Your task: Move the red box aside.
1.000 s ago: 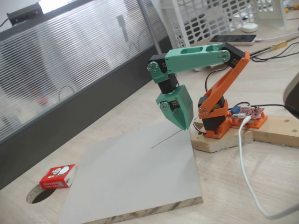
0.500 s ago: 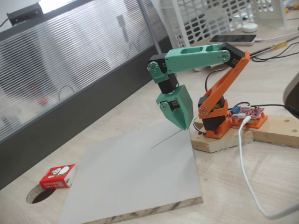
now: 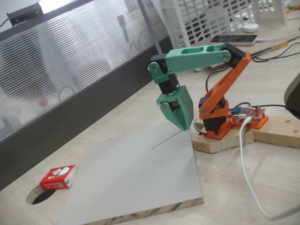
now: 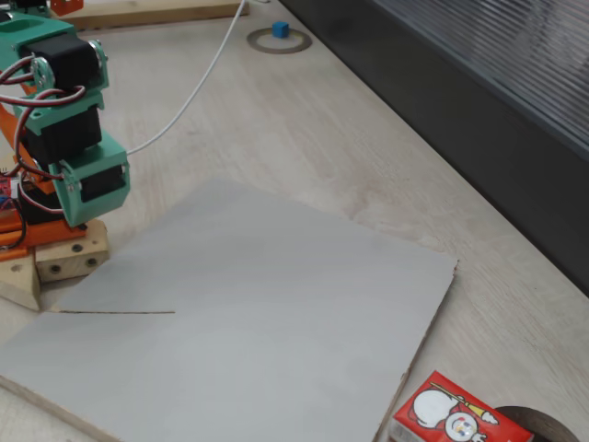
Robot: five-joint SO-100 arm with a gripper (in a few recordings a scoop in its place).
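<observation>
Claw [image 3: 180, 123] hung closed-looking, empty, tip down over grey board's [image 3: 136, 173] far corner near arm base. Red box [image 3: 57, 176] lay well apart on desk [image 3: 225, 183], past board's opposite edge, beside round hole [image 3: 40, 196], long axis roughly crosswise to that edge.

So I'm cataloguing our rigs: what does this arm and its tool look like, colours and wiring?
The base and lower link are orange; the upper link is mint green with oval cut-outs. Black servos sit at the joints. The tool is a green wedge tapering to a point. Red, white and black servo wires loop by the wrist. A white cable runs to a red circuit board at the base.
</observation>
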